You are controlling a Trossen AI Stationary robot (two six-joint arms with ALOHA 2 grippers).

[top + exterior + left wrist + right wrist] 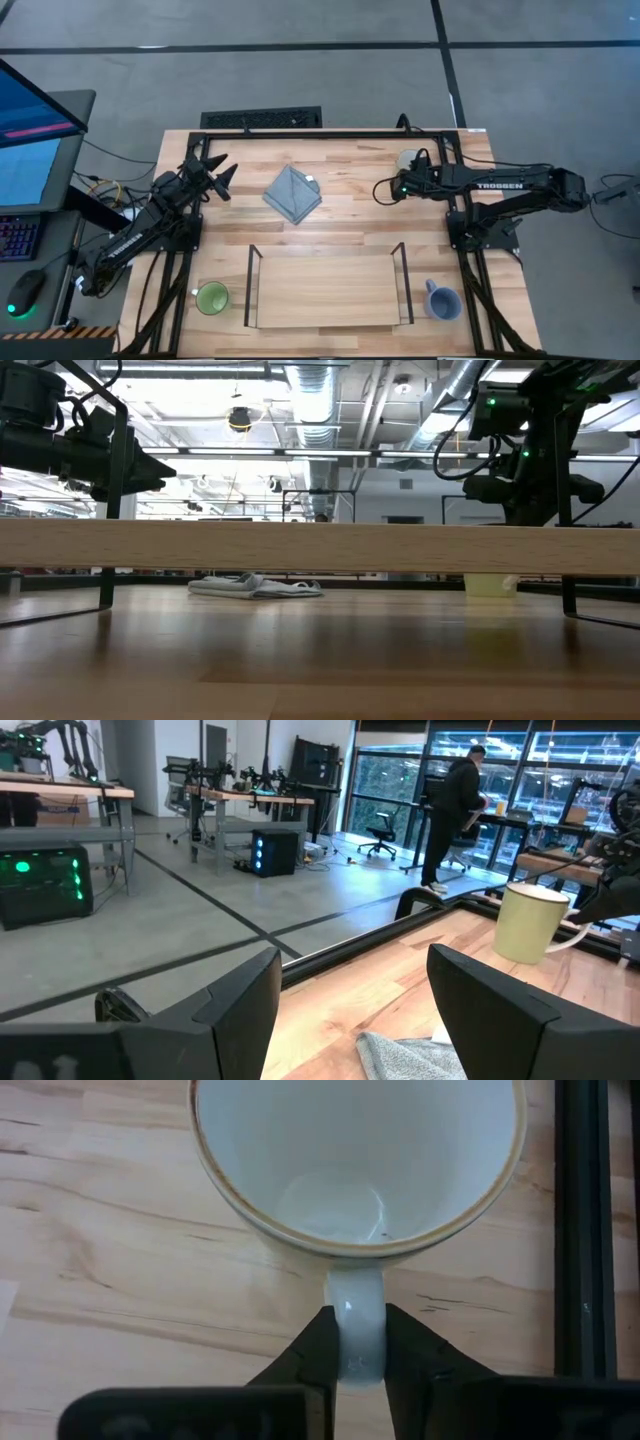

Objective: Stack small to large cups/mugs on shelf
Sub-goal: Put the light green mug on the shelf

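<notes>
Right wrist view tells the story: the right gripper (pixel 357 1342) has its two fingers pinched on the handle of the cream-white mug (pixel 355 1160), which stands upright and empty on the tabletop (pixel 110 1270), mouth facing the camera. From the high view that mug (pixel 409 160) sits at the far right of the table, right beside the black frame rail, and well apart from the shelf (pixel 325 290) at the near edge. The shelf board carries nothing yet. The green mug (pixel 212 297) waits just off the shelf's left end, the blue-grey mug (pixel 442 301) just off its right end, and the grey folded cloth (pixel 293 194) lies mid-table.

The left gripper (pixel 222 172) hangs above the far left of the table, fingers spread, holding nothing.

So the step in hand looks like picking up the cream-white mug. A handle grip is narrow, and the mug's weight sits off to one side, so I'd judge it likely to swing or tip if yanked. Best bet: keep the pinch firm, lift straight up until the base clears, stay off that rail, then carry it level to the shelf and set it down flat, leaving room for the other two.
</notes>
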